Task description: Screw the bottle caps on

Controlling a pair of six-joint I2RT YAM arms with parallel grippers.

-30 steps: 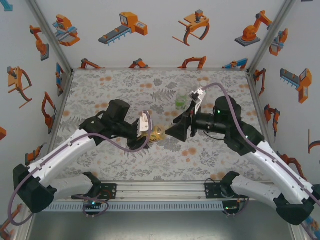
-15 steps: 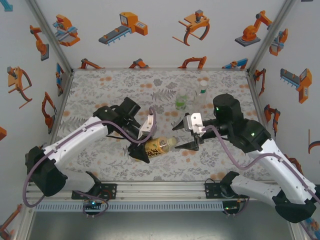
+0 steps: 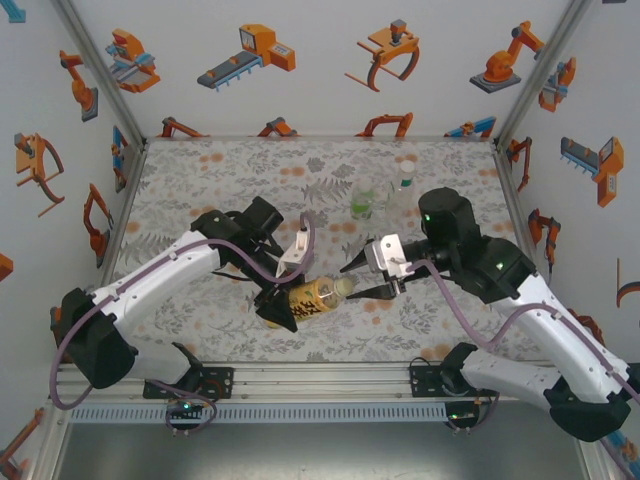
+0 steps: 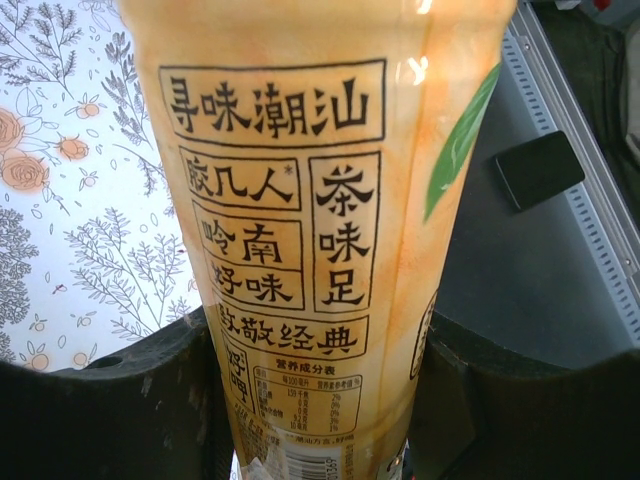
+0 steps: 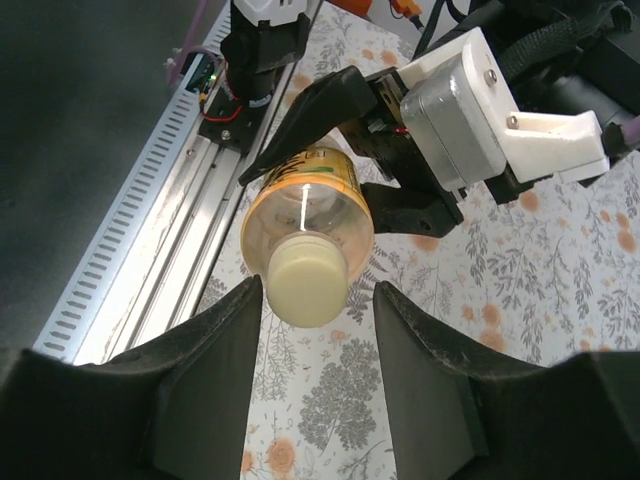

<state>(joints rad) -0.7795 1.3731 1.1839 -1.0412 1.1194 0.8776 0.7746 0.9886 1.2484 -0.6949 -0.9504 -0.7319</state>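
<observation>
My left gripper [image 3: 283, 305] [image 4: 315, 400] is shut on the amber-yellow bottle [image 3: 312, 296] [image 4: 300, 230], holding it above the table, tilted, with its neck toward the right arm. A pale yellow-green cap [image 3: 343, 286] [image 5: 308, 287] sits on that bottle's [image 5: 305, 205] neck. My right gripper [image 3: 350, 284] [image 5: 320, 290] is open, one finger on each side of the cap. The left finger is almost at the cap and a gap shows on the right. The short green-tinted bottle [image 3: 362, 203] and the slim clear bottle [image 3: 402, 190] stand upright at the back.
The slim bottle carries a white cap [image 3: 406, 166]. The aluminium rail [image 5: 150, 230] at the table's near edge runs just beside the held bottle. Patterned walls enclose the floral table [image 3: 200, 180] on three sides.
The right gripper's jaws have narrowed around the cap and edged closer to it. The left arm has brought the bottle from mid-table down toward the near edge and keeps its grip.
</observation>
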